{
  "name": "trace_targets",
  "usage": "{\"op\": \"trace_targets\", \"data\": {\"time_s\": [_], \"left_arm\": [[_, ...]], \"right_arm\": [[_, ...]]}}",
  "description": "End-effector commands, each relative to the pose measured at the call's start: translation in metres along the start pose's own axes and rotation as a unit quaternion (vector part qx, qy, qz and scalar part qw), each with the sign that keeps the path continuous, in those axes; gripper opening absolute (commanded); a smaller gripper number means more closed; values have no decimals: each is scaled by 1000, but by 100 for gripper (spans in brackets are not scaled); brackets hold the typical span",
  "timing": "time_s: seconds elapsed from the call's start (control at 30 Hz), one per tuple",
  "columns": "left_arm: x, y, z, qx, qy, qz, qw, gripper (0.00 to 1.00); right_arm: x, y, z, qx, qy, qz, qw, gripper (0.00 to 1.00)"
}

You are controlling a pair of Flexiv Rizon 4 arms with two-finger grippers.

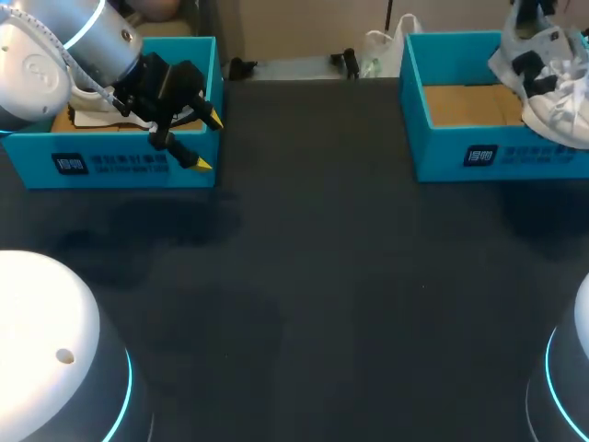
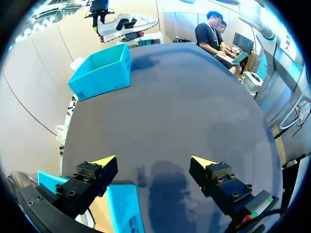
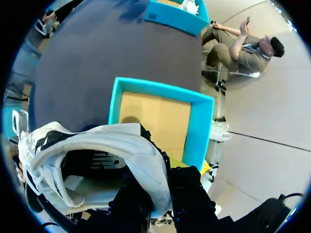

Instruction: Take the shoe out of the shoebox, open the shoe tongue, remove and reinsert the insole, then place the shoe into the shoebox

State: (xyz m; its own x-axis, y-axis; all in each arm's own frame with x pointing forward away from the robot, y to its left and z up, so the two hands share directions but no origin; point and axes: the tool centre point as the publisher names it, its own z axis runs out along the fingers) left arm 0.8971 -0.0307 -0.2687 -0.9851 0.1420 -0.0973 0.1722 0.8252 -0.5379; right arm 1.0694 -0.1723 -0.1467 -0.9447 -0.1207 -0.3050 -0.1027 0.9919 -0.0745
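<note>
Grips the white-and-black mesh sneaker with the right hand, one finger inside the collar, one outside. Holds it clear above the teal cardboard shoebox at the desk's far right corner, towards the box's right end. Should probably carry it inward next: open room across the desk's middle. Has the left hand spread wide, gripping nothing, over a second teal box at the far left corner, well apart from the shoe.

Dark table, teal shoebox far right, second teal box far left
</note>
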Motion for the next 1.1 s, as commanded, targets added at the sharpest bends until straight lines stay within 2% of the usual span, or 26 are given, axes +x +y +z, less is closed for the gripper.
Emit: {"op": "trace_targets", "data": {"time_s": [0.03, 0.57, 0.67, 0.73, 0.93, 1.1], "left_arm": [[0, 0, 0, -2, 0, 0, 1000, 100], [0, 0, 0, -2, 0, 0, 1000, 100], [0, 0, 0, -2, 0, 0, 1000, 100], [0, 0, 0, -2, 0, 0, 1000, 100], [0, 0, 0, -2, 0, 0, 1000, 100], [0, 0, 0, -2, 0, 0, 1000, 100]], "right_arm": [[-7, -12, 7, 20, 9, 9, 1000, 0], [-8, -15, 9, 16, 1, 16, 1000, 0], [-11, -35, 15, 10, 6, 52, 999, 0], [-12, -52, 18, 23, 7, 73, 997, 0], [-12, -92, 25, 57, -1, 91, 994, 0], [-8, -120, 29, 63, -1, 101, 993, 0]]}}
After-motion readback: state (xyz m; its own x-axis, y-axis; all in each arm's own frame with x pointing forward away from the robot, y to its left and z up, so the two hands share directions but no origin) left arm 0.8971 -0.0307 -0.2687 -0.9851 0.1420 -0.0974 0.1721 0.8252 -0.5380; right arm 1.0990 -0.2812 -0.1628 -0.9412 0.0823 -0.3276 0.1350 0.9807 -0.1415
